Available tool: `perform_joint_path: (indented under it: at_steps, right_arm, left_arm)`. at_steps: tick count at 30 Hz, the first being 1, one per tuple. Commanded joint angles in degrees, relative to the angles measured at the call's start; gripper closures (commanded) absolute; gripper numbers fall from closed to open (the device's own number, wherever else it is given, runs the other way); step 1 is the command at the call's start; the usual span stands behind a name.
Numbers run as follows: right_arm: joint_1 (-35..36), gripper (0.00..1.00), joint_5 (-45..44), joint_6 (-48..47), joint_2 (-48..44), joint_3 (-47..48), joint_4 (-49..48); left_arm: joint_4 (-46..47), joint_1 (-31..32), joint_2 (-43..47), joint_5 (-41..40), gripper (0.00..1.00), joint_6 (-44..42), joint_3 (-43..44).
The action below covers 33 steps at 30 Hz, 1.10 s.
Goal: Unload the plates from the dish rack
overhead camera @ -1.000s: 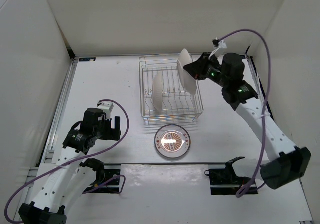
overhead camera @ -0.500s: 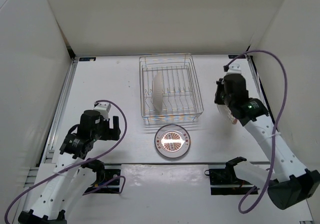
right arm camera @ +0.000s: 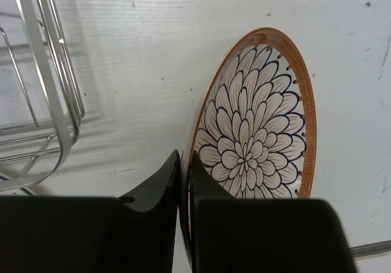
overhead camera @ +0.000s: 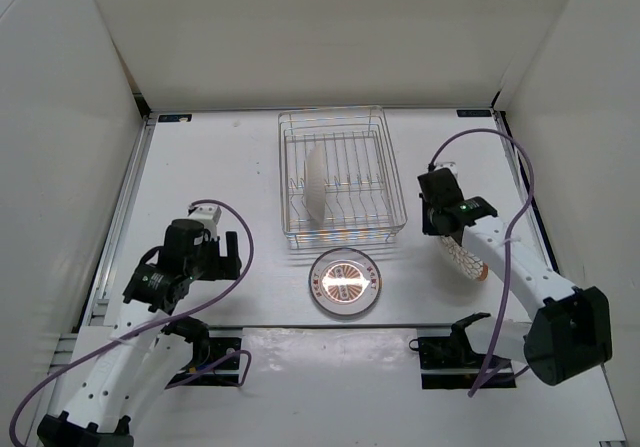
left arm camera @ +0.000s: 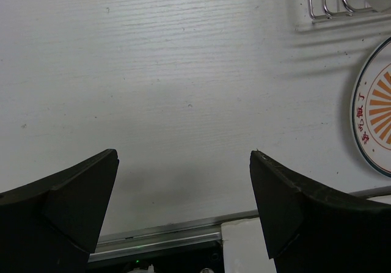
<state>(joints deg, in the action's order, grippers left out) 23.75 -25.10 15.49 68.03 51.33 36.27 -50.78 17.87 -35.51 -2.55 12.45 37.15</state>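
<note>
The silver wire dish rack stands at the table's centre back, with one plate on edge in it, white underside showing. The grey-rimmed plate with the orange centre lies flat in front of the rack; its edge shows in the left wrist view. My right gripper is shut on the rim of a brown-rimmed petal plate, held tilted low over the table right of the rack. That plate also shows in the top view. My left gripper is open and empty at the left.
White walls enclose the table on three sides. A metal rail runs along the table's left edge. Two black arm mounts sit at the near edge. The rack's right corner is close to the held plate.
My right gripper has carried the brown-rimmed plate out of the rack, right and toward the near side, and lowered it close to the table. The left arm has barely moved.
</note>
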Motion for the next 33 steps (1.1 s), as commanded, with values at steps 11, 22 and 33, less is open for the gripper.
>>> perform_joint_path:
  at_steps: [11,22,33]
  right_arm:
    - [0.25,0.83,7.08,4.82,8.61,-2.11,-6.83]
    - [0.33,0.5,6.65,6.22,11.6,-2.38,-6.83]
    - [0.25,0.44,7.7,5.87,2.92,4.18,-1.22]
  left_arm:
    - [-0.46,-0.03,-1.32,-3.43,0.0,1.61,-0.06]
    - [-0.72,-0.11,-1.5,-1.67,0.0,0.38,0.12]
    - [0.08,-0.11,-1.58,-1.67,0.0,0.12,-0.06]
